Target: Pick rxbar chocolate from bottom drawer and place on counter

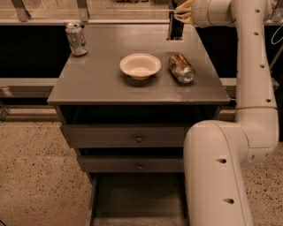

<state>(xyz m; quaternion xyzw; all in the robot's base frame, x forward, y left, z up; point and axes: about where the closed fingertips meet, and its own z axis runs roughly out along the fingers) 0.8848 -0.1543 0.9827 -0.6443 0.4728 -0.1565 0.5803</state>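
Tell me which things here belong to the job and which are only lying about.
Job: rxbar chocolate, held in the gripper at the far edge of the counter; bottom drawer, open.
Lying about: upright soda can; white bowl; gold-brown can on its side.

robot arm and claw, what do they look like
The arm is cream-white: thick, smooth, rounded tubular shells with small dark round holes along them and a thin seam near the elbow. The claw, over the far edge of the flat grey counter, has a tan, yellowish end piece.
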